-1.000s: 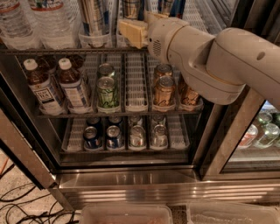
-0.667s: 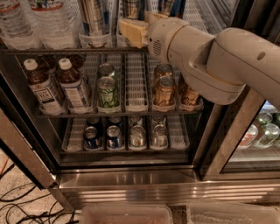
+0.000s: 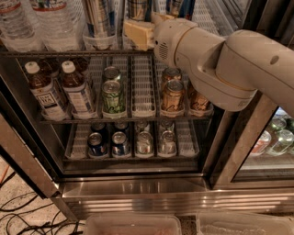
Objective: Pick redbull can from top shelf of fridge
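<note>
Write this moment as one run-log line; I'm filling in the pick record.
phase: grasp | end effector: at top shelf front rail | redbull can: upright in its lane, in end effector

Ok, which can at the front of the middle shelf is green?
The green can, next to the brown bottles; the gold cans sit further along. The gripper is up at the top shelf.

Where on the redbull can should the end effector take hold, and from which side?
Probably mid-body, above the clear cup front, coming level from the open front: the redbull can stands upright on the top shelf, flanked by other cans. The end effector is at the shelf front, closed on it.
</note>
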`<state>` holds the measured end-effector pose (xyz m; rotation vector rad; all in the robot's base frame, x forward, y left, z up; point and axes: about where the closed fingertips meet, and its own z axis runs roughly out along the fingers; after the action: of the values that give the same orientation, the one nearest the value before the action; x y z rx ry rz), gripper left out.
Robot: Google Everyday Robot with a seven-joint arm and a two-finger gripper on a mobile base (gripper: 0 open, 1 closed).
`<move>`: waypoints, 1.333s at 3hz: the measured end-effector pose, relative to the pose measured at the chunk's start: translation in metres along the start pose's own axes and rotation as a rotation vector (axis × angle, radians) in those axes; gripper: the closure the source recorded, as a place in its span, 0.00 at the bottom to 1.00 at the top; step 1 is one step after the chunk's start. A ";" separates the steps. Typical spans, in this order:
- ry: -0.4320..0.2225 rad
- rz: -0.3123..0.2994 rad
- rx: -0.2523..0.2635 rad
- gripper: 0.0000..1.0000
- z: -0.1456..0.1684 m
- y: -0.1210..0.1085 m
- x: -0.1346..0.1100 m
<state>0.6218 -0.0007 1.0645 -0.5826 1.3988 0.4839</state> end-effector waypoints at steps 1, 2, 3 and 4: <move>-0.010 -0.020 0.001 1.00 -0.001 0.004 -0.006; -0.012 -0.032 0.000 1.00 -0.001 0.006 -0.010; -0.024 -0.059 -0.003 1.00 0.000 0.009 -0.020; -0.031 -0.072 -0.010 1.00 0.001 0.013 -0.025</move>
<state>0.6113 0.0099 1.0883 -0.6283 1.3419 0.4407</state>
